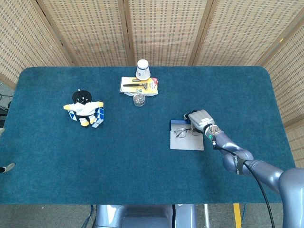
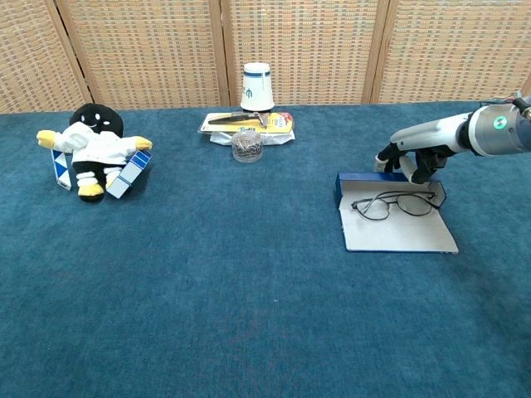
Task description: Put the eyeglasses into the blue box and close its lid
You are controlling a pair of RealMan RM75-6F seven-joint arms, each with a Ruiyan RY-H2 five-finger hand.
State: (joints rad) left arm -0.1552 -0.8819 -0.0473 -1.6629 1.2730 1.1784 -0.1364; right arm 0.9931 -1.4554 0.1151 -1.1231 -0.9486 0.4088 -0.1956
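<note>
Table (image 1: 142, 180): wide rectangle under a deep blue, carpet-like nap.
Right hand (image 2: 412, 161): glossy grey shell with dark fingers, resting on the far edge of the blue box; whether it grasps anything, I cannot tell.
Blue box (image 2: 398, 234): flat and open, pale smooth lining, blue rim, lying right of the table's centre.
Plush toy (image 2: 93, 149): soft, black-headed, near the left edge.
Eyeglasses (image 2: 392, 203): thin dark wire frame, rounded lenses, lying in the box's far part.

Right arm (image 2: 465, 133) cropped at frame edge
</note>
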